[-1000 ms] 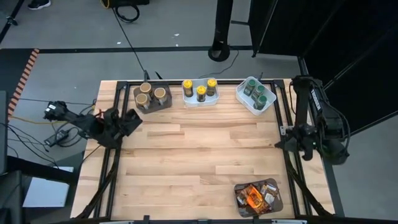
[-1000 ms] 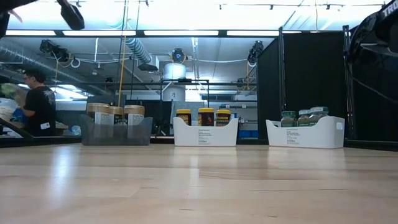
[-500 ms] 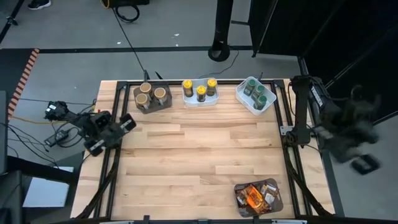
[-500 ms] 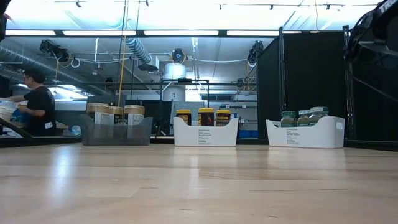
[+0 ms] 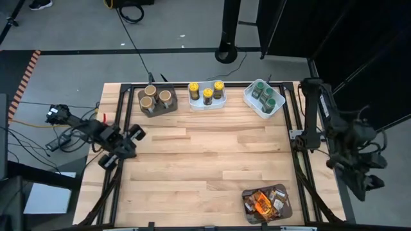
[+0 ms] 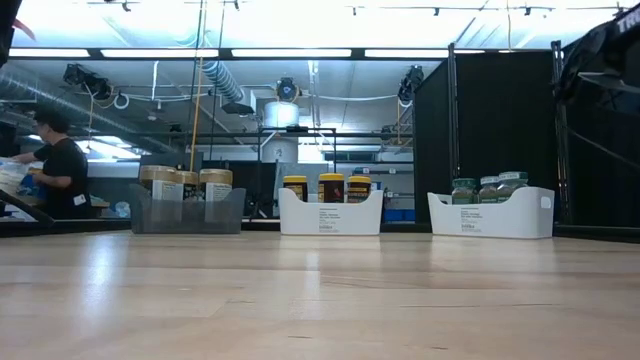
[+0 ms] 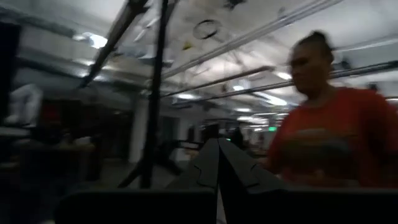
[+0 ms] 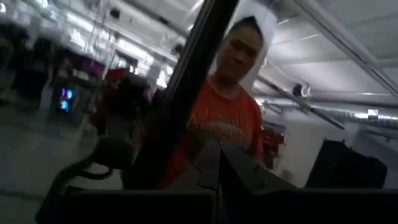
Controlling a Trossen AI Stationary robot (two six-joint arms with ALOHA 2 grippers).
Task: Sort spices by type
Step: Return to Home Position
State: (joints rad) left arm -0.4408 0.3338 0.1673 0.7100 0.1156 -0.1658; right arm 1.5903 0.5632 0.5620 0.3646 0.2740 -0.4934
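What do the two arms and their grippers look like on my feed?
Both are dark and boxy-jointed. The left arm, at the left edge of the table, has black cables beside it; the right arm stands off the right edge. The left gripper and right gripper show flat, dark fingers tapering to a point. No readable markings.

Nothing readable anywhere. In the low view there are pale labels on the tan-lidded jars (image 6: pixel 215 180) and small print patches on the middle white tray (image 6: pixel 331 214) and the right white tray (image 6: pixel 490 215), all too tiny. The graphic on the person's red shirt (image 7: pixel 329 146) is blurred.
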